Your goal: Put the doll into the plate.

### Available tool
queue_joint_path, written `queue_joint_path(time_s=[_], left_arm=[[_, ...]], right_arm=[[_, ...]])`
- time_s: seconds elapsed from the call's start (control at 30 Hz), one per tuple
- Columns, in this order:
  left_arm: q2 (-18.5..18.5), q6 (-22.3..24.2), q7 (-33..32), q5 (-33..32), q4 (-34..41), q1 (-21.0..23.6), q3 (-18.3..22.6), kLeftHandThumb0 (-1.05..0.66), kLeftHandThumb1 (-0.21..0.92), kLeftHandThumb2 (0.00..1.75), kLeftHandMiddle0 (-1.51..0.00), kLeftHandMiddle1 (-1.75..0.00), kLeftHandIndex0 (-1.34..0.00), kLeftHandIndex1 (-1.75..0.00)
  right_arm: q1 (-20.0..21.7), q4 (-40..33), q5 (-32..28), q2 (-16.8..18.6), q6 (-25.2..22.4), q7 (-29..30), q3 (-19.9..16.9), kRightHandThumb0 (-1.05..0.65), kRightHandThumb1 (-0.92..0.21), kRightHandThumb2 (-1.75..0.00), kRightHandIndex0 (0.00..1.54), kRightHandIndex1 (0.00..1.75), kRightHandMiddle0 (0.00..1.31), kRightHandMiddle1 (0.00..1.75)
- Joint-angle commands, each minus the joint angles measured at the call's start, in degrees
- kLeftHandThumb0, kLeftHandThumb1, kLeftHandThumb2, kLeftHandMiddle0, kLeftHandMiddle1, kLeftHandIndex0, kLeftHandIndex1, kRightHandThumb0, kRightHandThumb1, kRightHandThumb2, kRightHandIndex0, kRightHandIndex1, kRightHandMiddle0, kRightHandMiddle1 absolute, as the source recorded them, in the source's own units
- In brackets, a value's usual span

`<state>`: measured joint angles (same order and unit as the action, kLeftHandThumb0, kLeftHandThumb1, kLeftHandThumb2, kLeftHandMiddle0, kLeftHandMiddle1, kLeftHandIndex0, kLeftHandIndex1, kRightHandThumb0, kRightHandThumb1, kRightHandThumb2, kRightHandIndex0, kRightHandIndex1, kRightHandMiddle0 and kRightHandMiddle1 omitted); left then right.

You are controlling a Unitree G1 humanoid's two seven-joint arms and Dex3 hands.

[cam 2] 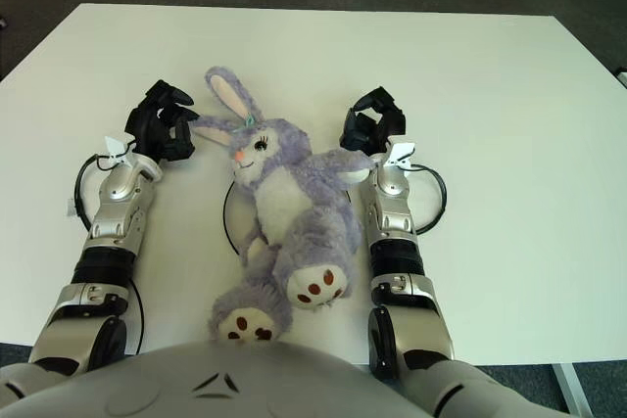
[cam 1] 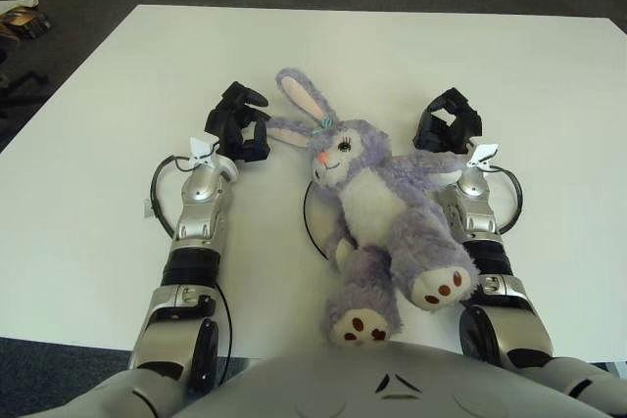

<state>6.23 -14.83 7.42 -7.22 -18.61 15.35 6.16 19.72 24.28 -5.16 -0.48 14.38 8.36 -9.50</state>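
The doll is a purple and white plush rabbit lying on its back near the table's front edge. It lies on a white plate with a dark rim, which it mostly hides; the rim also shows in the right eye view. My left hand is on the left of the doll's head, just beside the tip of its lower ear, fingers relaxed and holding nothing. My right hand is on the right, beyond the doll's outstretched arm, fingers relaxed and empty. That arm of the doll lies over my right wrist.
The white table stretches far back and to both sides. Dark carpet lies beyond its edges. A small object lies on the floor at the far left.
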Motion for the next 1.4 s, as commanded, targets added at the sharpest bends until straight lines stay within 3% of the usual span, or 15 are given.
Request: queue_joint_path(time_s=[0.0, 1.0, 1.37], left_arm=[[-1.4, 0.1, -1.1, 1.1, -0.7, -2.5, -0.7, -0.01, 0.30, 1.35, -0.52, -1.75, -0.50, -1.75], [-3.9, 2.8, -2.4, -0.6, 4.0, -6.0, -0.1, -0.01, 0.29, 1.35, -0.52, -1.75, -0.50, -1.75], [-4.8, 2.7, -3.7, -0.5, 4.3, -6.3, 0.4, -0.01, 0.28, 1.37, -0.53, -1.75, -0.51, -1.75]], right_arm=[[-3.1, 2.1, -0.5, 1.2, 2.1, 1.3, -1.5, -0.48, -0.31, -1.32, 1.05, 1.75, 0.62, 1.75], [-7.3, -1.7, -2.3, 0.4, 3.5, -3.4, -3.0, -0.50, -0.28, -1.36, 1.11, 1.75, 0.64, 1.75], [-8.0, -3.2, -3.1, 0.4, 0.0, -4.1, -3.3, -0.50, -0.27, -1.37, 1.11, 1.75, 0.65, 1.75]])
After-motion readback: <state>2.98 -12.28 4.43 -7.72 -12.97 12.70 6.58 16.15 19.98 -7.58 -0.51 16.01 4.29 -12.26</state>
